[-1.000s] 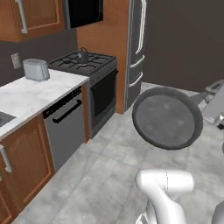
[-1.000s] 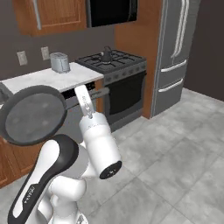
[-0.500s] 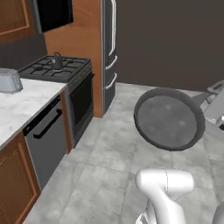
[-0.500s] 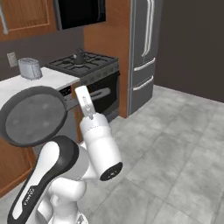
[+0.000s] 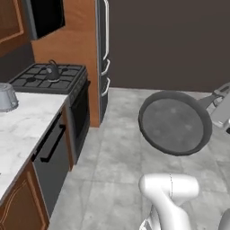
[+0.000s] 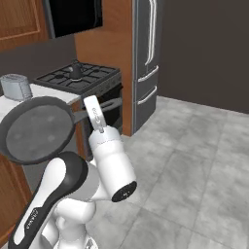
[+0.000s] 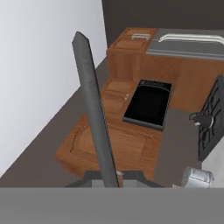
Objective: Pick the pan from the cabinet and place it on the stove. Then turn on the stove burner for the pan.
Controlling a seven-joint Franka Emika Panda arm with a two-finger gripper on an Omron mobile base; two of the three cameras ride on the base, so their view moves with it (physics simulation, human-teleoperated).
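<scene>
The grey tiled floor [image 5: 117, 148] around the pincer [image 6: 93, 115] lies open, with free room on every side of the large round dark grey pan [image 5: 174, 122] it carries at mid-air. Well ahead of the pincer, the black gas stove [image 5: 47, 77] has a small black kettle [image 5: 53, 70] standing on its grates. Nearer, a silver toaster [image 6: 15, 86] occupies the white marble worktop [image 5: 24, 117]. Beyond the stove, a tall grey refrigerator [image 6: 146, 58] blocks the way.

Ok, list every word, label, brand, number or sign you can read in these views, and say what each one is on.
Robot arm: a short run of dark lettering along the white link, too small and blurred to read.
Stove, its knobs, the toaster and the pan: no readable text.
Nothing else in the pictures carries legible writing.
</scene>
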